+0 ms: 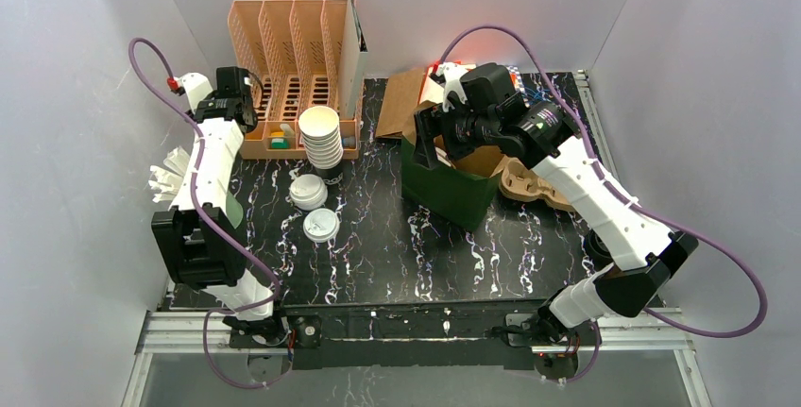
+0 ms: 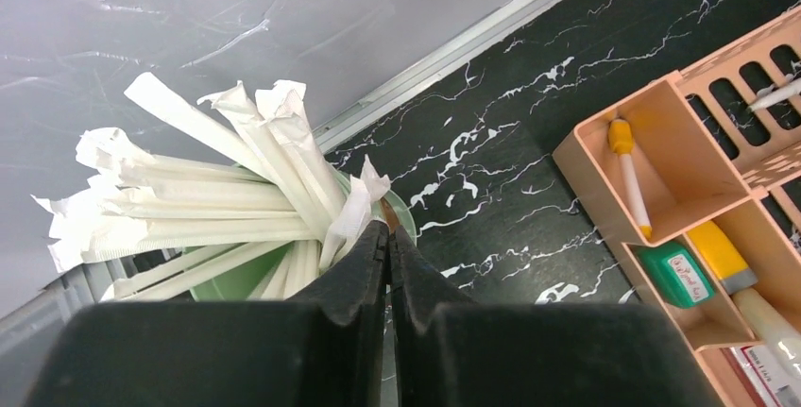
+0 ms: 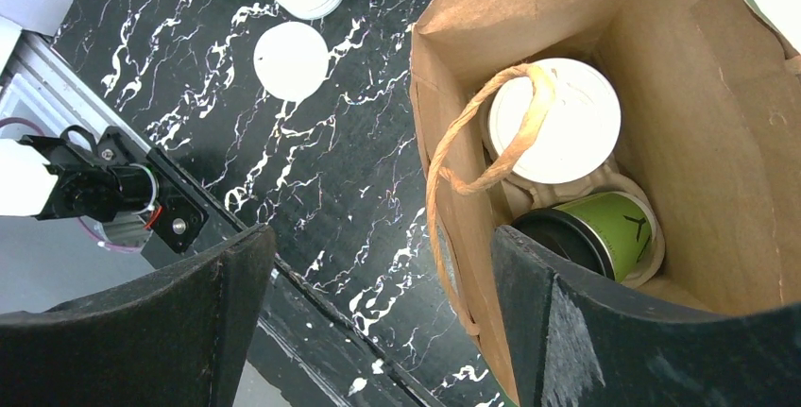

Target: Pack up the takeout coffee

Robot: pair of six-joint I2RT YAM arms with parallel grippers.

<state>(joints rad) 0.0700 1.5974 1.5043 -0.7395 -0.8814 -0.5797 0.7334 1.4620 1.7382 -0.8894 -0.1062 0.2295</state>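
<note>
The takeout coffee (image 3: 553, 119), a white cup with a round white lid, stands in a pulp tray inside the open brown paper bag (image 3: 661, 39). A green cup with a black lid (image 3: 595, 232) stands beside it. My right gripper (image 3: 383, 313) is open and empty, one finger outside the bag's near wall and one over its inside. From above, this gripper (image 1: 427, 143) hovers over the bag's (image 1: 449, 190) left edge and hides the coffee. My left gripper (image 2: 387, 228) is nearly shut on the rim of the green cup of wrapped straws (image 2: 217, 199). From above it (image 1: 244, 110) sits by the organizer.
A peach organizer (image 1: 283, 48) with stationery stands at the back left. A tall stack of white cups (image 1: 321, 133) stands in front of it, with a small stack of lids (image 1: 308, 192) (image 1: 321, 226) and a single lid nearer me. A pulp carrier (image 1: 529, 185) lies right of the bag. Straws sit in a green cup (image 1: 170, 176).
</note>
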